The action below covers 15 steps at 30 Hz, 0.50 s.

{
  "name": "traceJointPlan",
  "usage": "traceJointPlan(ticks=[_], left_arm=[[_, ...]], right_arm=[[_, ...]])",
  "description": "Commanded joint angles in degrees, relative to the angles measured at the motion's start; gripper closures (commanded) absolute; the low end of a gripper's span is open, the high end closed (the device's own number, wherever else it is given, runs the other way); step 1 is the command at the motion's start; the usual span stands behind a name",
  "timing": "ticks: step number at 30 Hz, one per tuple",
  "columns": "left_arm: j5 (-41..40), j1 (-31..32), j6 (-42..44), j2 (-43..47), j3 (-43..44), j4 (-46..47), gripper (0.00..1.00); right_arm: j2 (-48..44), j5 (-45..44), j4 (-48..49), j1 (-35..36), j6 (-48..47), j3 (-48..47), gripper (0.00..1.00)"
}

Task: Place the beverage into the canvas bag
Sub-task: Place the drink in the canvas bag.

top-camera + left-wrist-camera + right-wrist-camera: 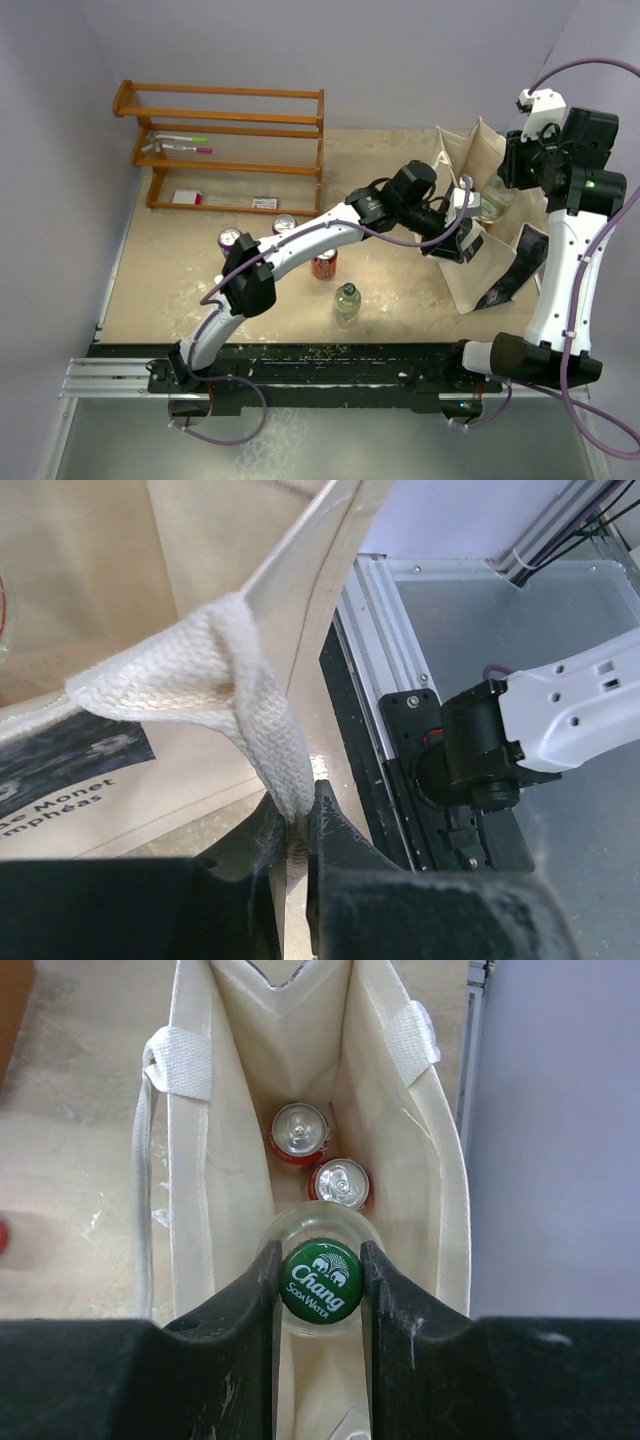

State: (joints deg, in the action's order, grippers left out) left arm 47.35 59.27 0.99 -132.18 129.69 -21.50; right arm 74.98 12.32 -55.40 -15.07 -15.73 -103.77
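Observation:
The cream canvas bag (pixel 478 150) stands open at the right of the table, its dark print facing the near side. My left gripper (pixel 296 825) is shut on the bag's woven loop handle (pixel 240 700) at the near-left rim. My right gripper (pixel 319 1252) is shut on the beverage, a clear glass bottle with a green Chang cap (pixel 320 1282). It hangs upright over the bag's mouth (pixel 230 1160). Two red cans (pixel 299 1130) (pixel 340 1182) stand on the bag's floor below it. From above, the bottle (pixel 497 195) shows just inside the bag's top.
On the table left of the bag stand a green-capped bottle (pixel 346 300), a red can (pixel 324 264) and two more cans (pixel 231 238) (pixel 284 224). A wooden rack (pixel 230 130) with markers sits at the back left. The right arm's base (pixel 560 710) is near the bag.

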Motion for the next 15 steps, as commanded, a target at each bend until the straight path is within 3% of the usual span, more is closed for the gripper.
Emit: traceJointPlan(ticks=[1,15], left_arm=[[-0.52,0.05,2.58,6.81,-1.49,-0.04,1.0],[0.82,0.06,-0.03,6.94,-3.5,0.41,1.0]], right_arm=[[0.4,4.28,7.49,-0.11,-5.47,-1.42,1.0],[4.01,9.04,8.85,0.92,-13.76,5.85,1.0]])
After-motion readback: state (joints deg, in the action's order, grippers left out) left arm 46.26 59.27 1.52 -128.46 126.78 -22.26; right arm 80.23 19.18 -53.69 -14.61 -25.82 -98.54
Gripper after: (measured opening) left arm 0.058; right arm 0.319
